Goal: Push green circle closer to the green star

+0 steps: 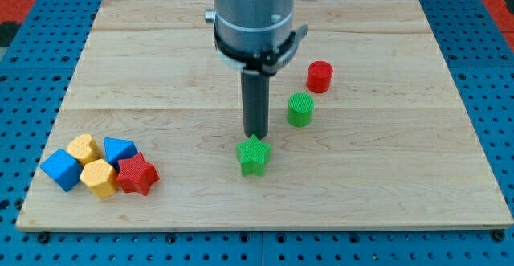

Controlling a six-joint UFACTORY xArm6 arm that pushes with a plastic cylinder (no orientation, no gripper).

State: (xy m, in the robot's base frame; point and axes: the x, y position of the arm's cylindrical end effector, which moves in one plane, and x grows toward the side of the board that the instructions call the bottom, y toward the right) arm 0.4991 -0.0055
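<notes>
The green circle (300, 109), a short green cylinder, stands right of the board's middle. The green star (254, 155) lies below and to the left of it, a short gap apart. My tip (255, 135) is at the end of the dark rod, just above the green star's top edge in the view and left of the green circle. I cannot tell whether the tip touches the star.
A red cylinder (320, 76) stands up and right of the green circle. At the view's lower left sits a cluster: a blue cube (61, 169), two yellow blocks (83, 148) (99, 178), a blue block (120, 150) and a red star (136, 174). The wooden board (385, 178) ends at blue pegboard.
</notes>
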